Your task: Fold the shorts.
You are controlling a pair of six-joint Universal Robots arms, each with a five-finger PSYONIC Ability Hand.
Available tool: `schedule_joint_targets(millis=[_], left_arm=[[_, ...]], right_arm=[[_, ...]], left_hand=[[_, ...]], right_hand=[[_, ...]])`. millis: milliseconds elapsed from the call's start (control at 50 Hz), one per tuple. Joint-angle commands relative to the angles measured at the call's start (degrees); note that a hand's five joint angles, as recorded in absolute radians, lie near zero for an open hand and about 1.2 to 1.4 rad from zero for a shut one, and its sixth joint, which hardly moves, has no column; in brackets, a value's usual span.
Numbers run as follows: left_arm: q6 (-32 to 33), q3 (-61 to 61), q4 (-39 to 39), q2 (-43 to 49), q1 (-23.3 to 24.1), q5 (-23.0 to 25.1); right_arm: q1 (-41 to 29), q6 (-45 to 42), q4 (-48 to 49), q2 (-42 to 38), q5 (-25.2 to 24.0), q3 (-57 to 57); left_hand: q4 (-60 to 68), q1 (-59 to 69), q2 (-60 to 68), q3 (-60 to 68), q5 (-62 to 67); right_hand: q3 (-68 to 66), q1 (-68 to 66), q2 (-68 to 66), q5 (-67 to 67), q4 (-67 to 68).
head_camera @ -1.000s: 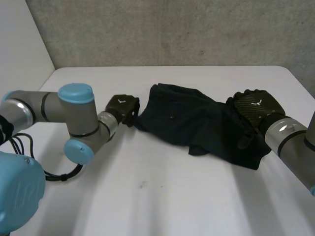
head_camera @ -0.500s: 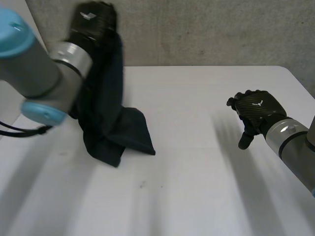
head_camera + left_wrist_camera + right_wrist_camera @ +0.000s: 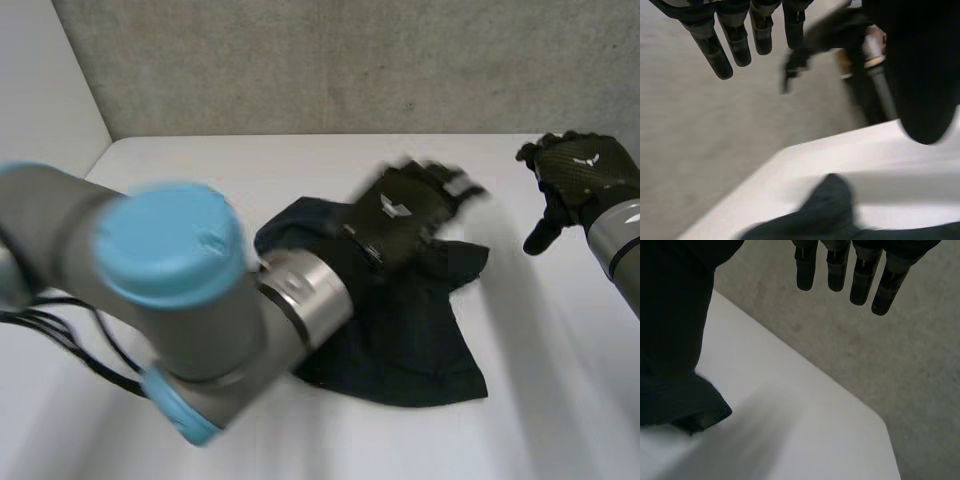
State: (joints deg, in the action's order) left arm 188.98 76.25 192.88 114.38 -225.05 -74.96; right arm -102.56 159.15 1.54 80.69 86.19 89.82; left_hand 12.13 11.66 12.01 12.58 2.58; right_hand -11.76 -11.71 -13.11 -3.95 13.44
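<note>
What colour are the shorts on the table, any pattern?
The shorts are very dark, navy to black, plain with no visible pattern. The head view shows them best.

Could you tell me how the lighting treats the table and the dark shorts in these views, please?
Head view: soft, even light on the table, no glare; the shorts are so dark that their folds barely read, and the left hand, seen against them, nearly merges with the cloth. Left wrist view: its straight fingers stand dark against the grey background.
</note>
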Motion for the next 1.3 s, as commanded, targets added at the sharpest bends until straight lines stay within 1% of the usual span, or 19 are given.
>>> schedule_joint_targets(millis=[20,100,160,320,380,480,540,600,680,700,720,740,780,840,860,940,1080,1160,1300], left_arm=[[-0.36,5.31,-1.36,-10.05,-10.22,-5.28],[-1.15,6.37,-2.06,-9.97,-15.58,-6.86],[-1.5,6.11,-3.2,-9.53,-17.35,-6.69],[-0.89,-0.29,-8.82,4.33,-19.28,-6.34],[-0.45,-2.94,-10.41,7.25,-19.37,-5.9],[3.49,-10.92,-11.03,16.99,-19.29,-2.31],[5.69,-14.88,-10.94,20.77,-19.2,0.16],[6.84,-17.88,-10.86,23.77,-19.02,1.31],[7.2,-23.59,-10.68,28.43,-18.41,1.4],[7.2,-25.69,-10.68,29.92,-18.41,1.14],[7.2,-26.75,-10.68,30.63,-18.41,1.05],[7.28,-27.72,-10.68,31.16,-18.41,0.79],[7.37,-30.35,-10.51,31.86,-18.49,-0.78],[7.81,-32.82,-9.02,31.78,-18.93,-4.83],[8.77,-34.65,-6.66,31.26,-19.19,-7.8],[12.37,-37.57,1.76,25.75,-19.28,-12.56],[13.09,-35.47,16.46,14.39,-18.23,-13.1],[12.56,-29.68,21.31,7.36,-17.53,-13.02],[12.21,-13.16,21.58,1.37,-16.91,-13.02]], right_arm=[[-0.62,-1.13,-4.25,2.97,-5.06,-3.24],[-1.85,-0.78,-12.94,2.63,-8.13,-5.61],[-3.61,0.54,-16.47,0.79,-9.81,-6.76],[-8.62,7.22,-17.63,-14.58,-10.25,-13.43],[-8.71,7.49,-15.7,-18.98,-8.15,-15.1],[-11.52,6.26,-7.35,-25.23,1.6,-18.53],[-12.05,5.21,-3.66,-29.26,4.24,-20.9],[-12.49,3.45,-3.12,-32.0,4.6,-23.1],[-12.66,0.46,-3.03,-35.16,4.6,-26.0],[-12.66,-0.59,-3.03,-35.95,4.43,-26.97],[-12.75,-1.21,-3.03,-36.13,4.43,-27.41],[-12.84,-1.65,-3.03,-36.22,4.51,-27.85],[-13.28,-2.79,-2.77,-36.05,4.6,-29.86],[-13.28,-3.58,-2.07,-35.43,4.43,-32.76],[-13.28,-4.2,-1.2,-35.0,4.34,-36.0],[-13.28,-6.75,2.93,-34.29,3.73,-47.43],[-13.28,-5.27,12.24,-32.01,-0.22,-63.61],[-12.84,-0.97,12.18,-28.68,-1.63,-63.54],[-13.19,2.04,3.4,-23.4,-6.47,-53.45]], left_hand=[[-0.74,-0.26,-0.62,-1.19,-1.19],[0.26,0.74,0.39,-0.19,-0.18],[0.44,0.91,0.56,-0.01,-0.01],[1.62,2.09,1.74,1.17,1.17],[1.62,2.09,1.74,1.17,1.17],[1.28,1.76,1.4,0.83,0.83],[1.45,1.92,1.57,1.0,1.0],[1.78,2.26,1.91,1.33,1.34],[21.39,21.87,21.52,20.94,20.95],[40.12,40.59,40.24,39.67,39.67],[50.96,51.44,51.08,50.51,50.51],[62.39,62.87,62.52,61.94,61.95],[67.87,68.34,67.99,67.42,67.42],[67.87,68.34,67.99,67.42,67.42],[67.87,68.34,67.99,67.42,67.42],[67.87,68.34,67.99,67.42,67.42],[67.87,68.34,67.99,67.42,67.42],[67.87,68.34,67.99,67.42,67.42],[67.87,68.34,67.99,67.42,67.42]], right_hand=[[1.76,1.71,3.11,3.95,-3.44],[1.76,1.71,3.11,3.95,-3.44],[1.76,1.71,3.11,3.95,-3.44],[1.76,1.71,3.11,3.95,-3.44],[1.76,1.71,3.11,3.95,-3.44],[-1.84,-1.89,-0.49,0.35,0.16],[-8.22,-8.27,-6.87,-6.03,6.54],[-17.64,-17.69,-16.28,-15.44,15.95],[-39.63,-39.68,-38.28,-37.44,37.95],[-56.19,-56.24,-54.84,-54.0,54.51],[-66.02,-66.07,-64.67,-63.83,64.34],[-68.22,-68.27,-66.87,-66.03,66.54],[-68.24,-68.29,-66.89,-66.05,66.56],[-68.24,-68.29,-66.89,-66.05,66.56],[-68.24,-68.29,-66.89,-66.05,66.56],[-68.24,-68.29,-66.89,-66.05,66.56],[-68.24,-68.29,-66.89,-66.05,66.56],[-68.24,-68.29,-66.89,-66.05,66.56],[-68.24,-68.29,-66.89,-66.05,66.56]])
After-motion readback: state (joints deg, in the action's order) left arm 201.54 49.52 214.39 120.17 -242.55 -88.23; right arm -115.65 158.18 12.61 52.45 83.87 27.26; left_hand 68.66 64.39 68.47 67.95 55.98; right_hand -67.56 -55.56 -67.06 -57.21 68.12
